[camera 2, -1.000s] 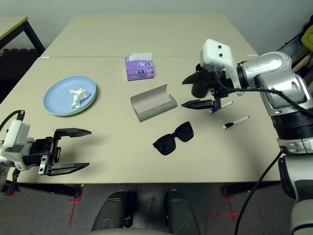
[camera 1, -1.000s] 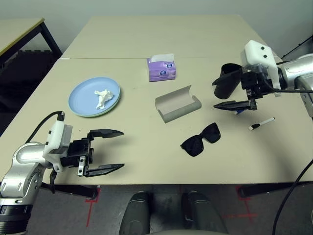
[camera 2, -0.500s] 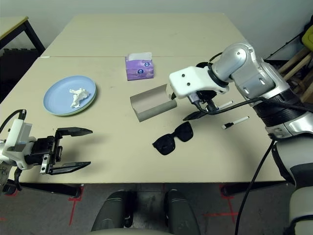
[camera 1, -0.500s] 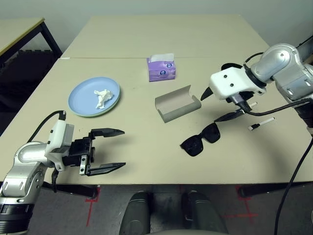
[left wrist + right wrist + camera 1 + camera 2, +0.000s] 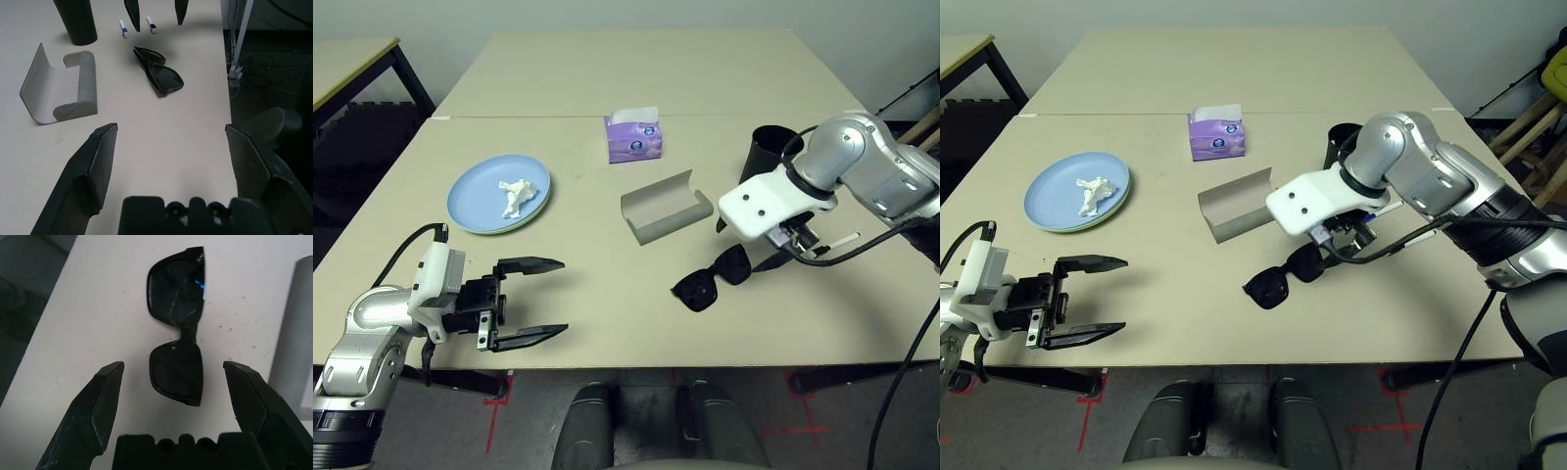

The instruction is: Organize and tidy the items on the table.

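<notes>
Now the right gripper point(image 5: 171, 382) is seen pointed down over the black sunglasses point(image 5: 713, 278), fingers spread wide either side, nothing held. Sunglasses lie near the table's point(image 5: 607, 323) front edge, just in front of the grey glasses case point(image 5: 666, 207). Left gripper point(image 5: 530, 301) is held w/ fingers apart, empty, at the front-left edge.

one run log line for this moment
right gripper: open, above black sunglasses | left gripper: open, idle, holds nothing | glasses case: open, empty
</notes>
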You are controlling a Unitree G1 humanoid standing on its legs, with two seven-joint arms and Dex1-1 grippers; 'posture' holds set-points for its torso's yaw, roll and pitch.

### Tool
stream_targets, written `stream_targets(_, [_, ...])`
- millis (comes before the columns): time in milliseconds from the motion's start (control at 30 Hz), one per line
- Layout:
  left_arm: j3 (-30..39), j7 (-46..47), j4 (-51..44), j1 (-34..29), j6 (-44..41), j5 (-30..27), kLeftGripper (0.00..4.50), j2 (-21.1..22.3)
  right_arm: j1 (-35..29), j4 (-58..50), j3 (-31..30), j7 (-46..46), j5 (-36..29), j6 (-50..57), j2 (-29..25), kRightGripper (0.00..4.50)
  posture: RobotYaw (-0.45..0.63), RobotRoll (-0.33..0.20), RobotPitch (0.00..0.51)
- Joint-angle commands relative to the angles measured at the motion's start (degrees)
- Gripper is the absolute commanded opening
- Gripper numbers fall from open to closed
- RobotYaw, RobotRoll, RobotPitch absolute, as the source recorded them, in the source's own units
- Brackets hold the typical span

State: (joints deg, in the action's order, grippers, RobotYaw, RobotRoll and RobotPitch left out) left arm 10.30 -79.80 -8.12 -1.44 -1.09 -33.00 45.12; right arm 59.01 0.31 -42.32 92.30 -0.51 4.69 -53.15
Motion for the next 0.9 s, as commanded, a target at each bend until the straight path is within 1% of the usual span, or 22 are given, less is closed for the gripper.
stream_targets(33, [-0.8,0.2,-1.0,-0.6,1.0,0.9,4.48,-0.3,-1.3,-2.4,-0.5,0.2,1.3,0.8,0.0,4.5,0.08,0.0,0.081])
stream_targets(200, [-1.1,0.5,-1.0,-0.6,1.2,1.0,4.48,-0.3,-2.3,-2.4,0.2,0.2,5.2,0.2,2.5,4.5,0.08,0.0,0.079])
stream_targets(267, [-1.1,0.6,-1.1,-0.6,1.3,1.0,4.48,-0.4,-1.9,-0.4,-0.4,-1.0,10.0,-0.1,4.3,4.5,0.08,0.0,0.079])
stream_targets(333, [-1.2,0.8,-1.2,-0.7,1.3,1.1,4.48,-0.4,-1.6,1.2,-0.7,-1.5,13.4,-0.1,6.1,4.5,0.08,0.0,0.079])
stream_targets(500, [-1.5,1.3,-1.6,-1.1,1.4,1.3,4.48,-0.6,-1.5,2.7,-0.1,-0.6,18.0,-0.4,9.3,4.5,0.09,0.0,0.078])
stream_targets(633, [-1.7,1.8,-2.0,-1.5,1.5,1.5,4.48,-0.9,-1.8,2.6,0.0,0.1,19.8,0.0,11.1,4.5,0.1,0.0,0.08])
stream_targets(733, [-1.9,2.1,-2.3,-1.7,1.5,1.6,4.48,-1.1,-1.8,1.7,-0.3,0.2,19.8,1.0,12.0,4.5,0.1,0.0,0.08])
stream_targets(900, [-2.2,2.6,-2.4,-1.8,1.6,1.8,4.48,-1.3,-2.8,0.4,0.5,0.0,21.0,5.1,13.8,4.5,0.1,0.0,0.079])
